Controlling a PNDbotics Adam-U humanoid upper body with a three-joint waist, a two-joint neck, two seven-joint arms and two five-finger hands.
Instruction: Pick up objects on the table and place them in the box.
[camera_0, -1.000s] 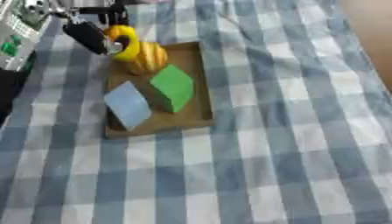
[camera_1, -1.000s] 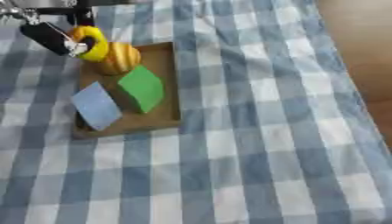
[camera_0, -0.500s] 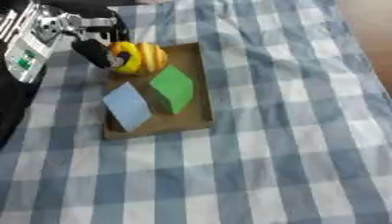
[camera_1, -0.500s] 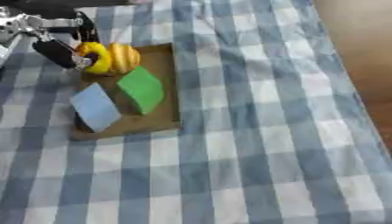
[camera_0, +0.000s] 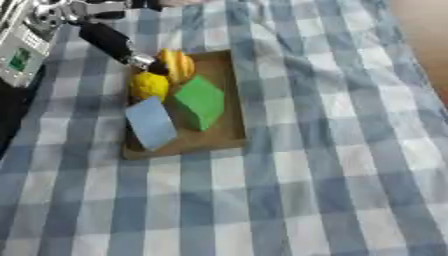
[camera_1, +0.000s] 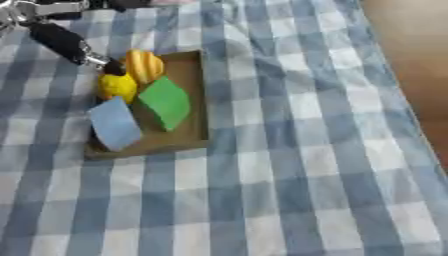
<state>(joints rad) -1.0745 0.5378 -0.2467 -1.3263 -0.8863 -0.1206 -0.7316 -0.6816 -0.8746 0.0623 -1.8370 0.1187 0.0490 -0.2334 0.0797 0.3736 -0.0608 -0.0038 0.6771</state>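
Left hand (camera_0: 114, 42) reaches in from 10 o'clock, fingertip at the box (camera_0: 229, 100) far-left edge, touching the orange ridged item (camera_0: 178, 65). Can't tell whether its fingers are open or curled. Box sits on the checked tabletop (camera_0: 332, 165) and holds the orange item at 12, yellow item (camera_0: 149, 85) at 10, green block (camera_0: 201, 101) centre, blue block (camera_0: 151, 122) at 7.
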